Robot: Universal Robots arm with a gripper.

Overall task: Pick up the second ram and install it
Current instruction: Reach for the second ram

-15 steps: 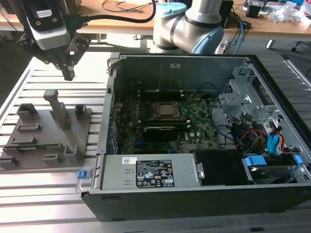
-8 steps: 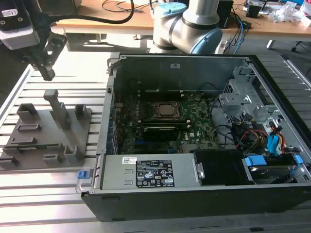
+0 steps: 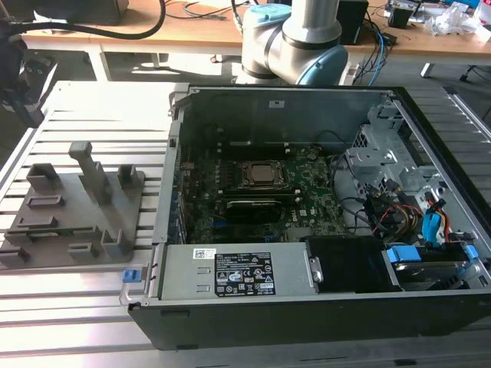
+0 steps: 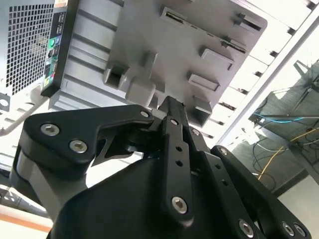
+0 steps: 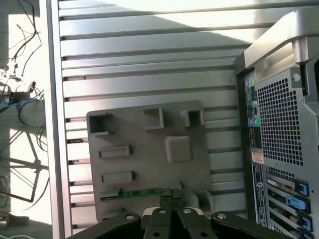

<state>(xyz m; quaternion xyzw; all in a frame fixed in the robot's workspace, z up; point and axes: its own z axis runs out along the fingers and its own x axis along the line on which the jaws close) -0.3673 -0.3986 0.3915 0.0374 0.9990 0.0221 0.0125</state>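
**Claw closed above the holder, second ram in its slot**

In the first wrist view the claw (image 5: 172, 195) has its fingers drawn together with nothing between them. Its tip lines up with one end of the second ram (image 5: 134, 192). That slim green stick sits on edge in a slot of the grey holder plate (image 5: 149, 129), near the plate's edge. I cannot tell whether the tip touches the stick.

The plate rests on the slatted metal counter (image 5: 149, 59), just beside the computer case (image 5: 279, 124).

In the exterior view the plate lies at the exterior view's left of the open case, whose motherboard (image 3: 307, 199) and CPU socket (image 3: 261, 175) are exposed.
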